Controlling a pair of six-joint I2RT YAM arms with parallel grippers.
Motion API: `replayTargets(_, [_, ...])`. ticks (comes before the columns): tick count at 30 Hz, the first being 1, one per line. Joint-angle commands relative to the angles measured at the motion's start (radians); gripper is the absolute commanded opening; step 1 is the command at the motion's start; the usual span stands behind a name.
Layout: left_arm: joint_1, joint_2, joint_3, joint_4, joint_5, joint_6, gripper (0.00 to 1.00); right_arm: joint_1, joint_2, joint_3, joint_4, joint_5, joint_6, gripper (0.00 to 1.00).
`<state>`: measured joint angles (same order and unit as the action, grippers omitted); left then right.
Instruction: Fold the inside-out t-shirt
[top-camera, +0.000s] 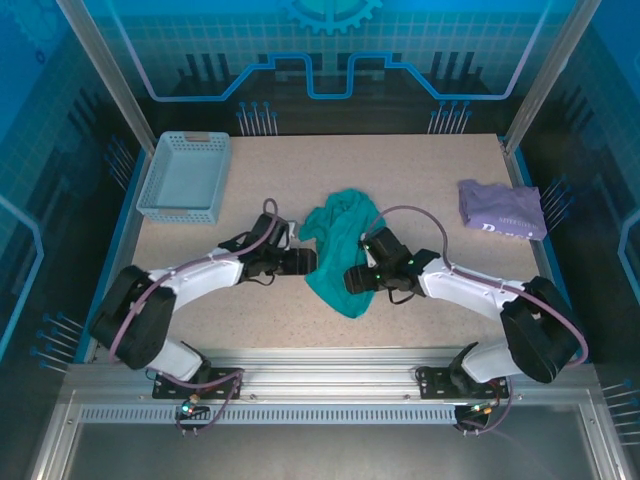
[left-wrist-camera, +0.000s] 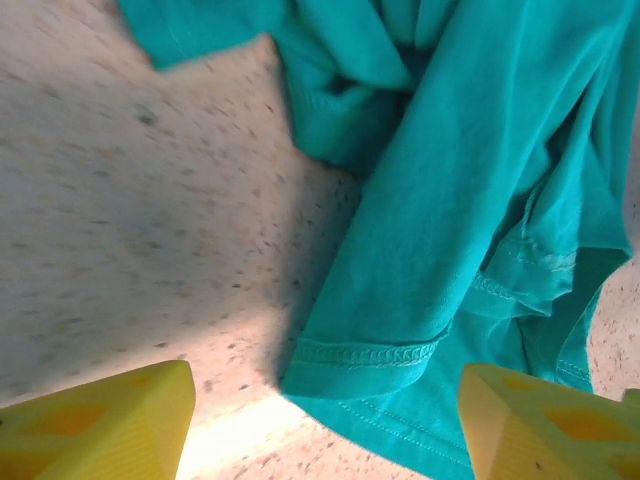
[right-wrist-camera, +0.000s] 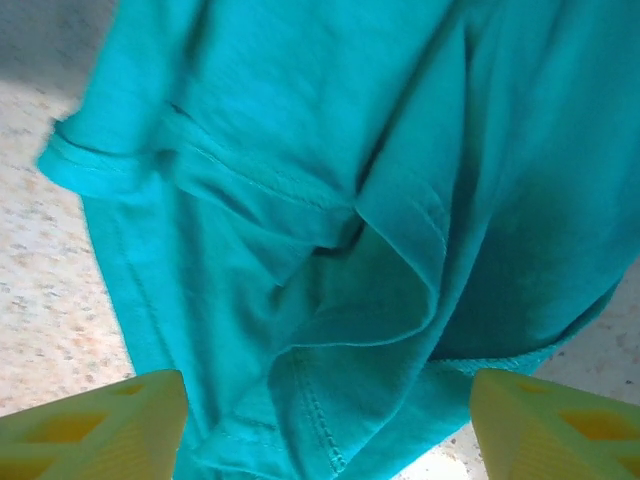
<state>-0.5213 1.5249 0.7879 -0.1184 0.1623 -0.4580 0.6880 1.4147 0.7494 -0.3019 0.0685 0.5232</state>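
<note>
Mid-table, teal t-shirt (top-camera: 338, 240) lies crumpled. Left gripper (top-camera: 303, 262) and right gripper (top-camera: 352, 279) flank it. Both spread wide, grasping nothing.

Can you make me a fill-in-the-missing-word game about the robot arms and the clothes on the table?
The crumpled t-shirt lies ___ the left gripper and the right gripper.
Neither gripper is shut; both are ___.
The basket in the far left corner is light ___.
The folded garment on the right side of the table is ___ in colour.
Missing words: between; open; blue; purple.
</note>
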Motion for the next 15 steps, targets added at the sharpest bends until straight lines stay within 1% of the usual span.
replayTargets(1, [-0.019,0.093,0.046,0.099,0.084,0.007,0.64,0.022,0.054,-0.021,0.121,0.067,0.085,0.68])
replayTargets(3, [-0.023,0.152,0.068,0.123,0.103,0.004,0.54,0.020,0.093,-0.020,0.152,0.104,0.090,0.60])
replayTargets(6, [-0.023,0.204,0.081,0.156,0.135,-0.005,0.32,0.011,0.132,-0.007,0.198,0.120,0.070,0.42])
replayTargets(9, [-0.020,0.197,0.086,0.156,0.143,-0.001,0.09,0.007,0.114,0.023,0.189,0.135,0.021,0.19])
replayTargets(10, [-0.015,0.177,0.085,0.152,0.143,0.000,0.04,0.002,0.090,0.042,0.159,0.151,-0.005,0.08])
replayTargets(11, [-0.008,0.140,0.082,0.146,0.142,-0.002,0.00,-0.007,0.058,0.064,0.118,0.169,-0.035,0.00])
replayTargets(13, [0.011,0.038,0.068,0.144,0.137,-0.012,0.00,-0.032,-0.036,0.098,0.060,0.184,-0.088,0.00])
replayTargets(15, [0.025,-0.089,0.071,0.131,0.116,-0.024,0.00,-0.062,-0.159,0.124,0.047,0.155,-0.138,0.00])
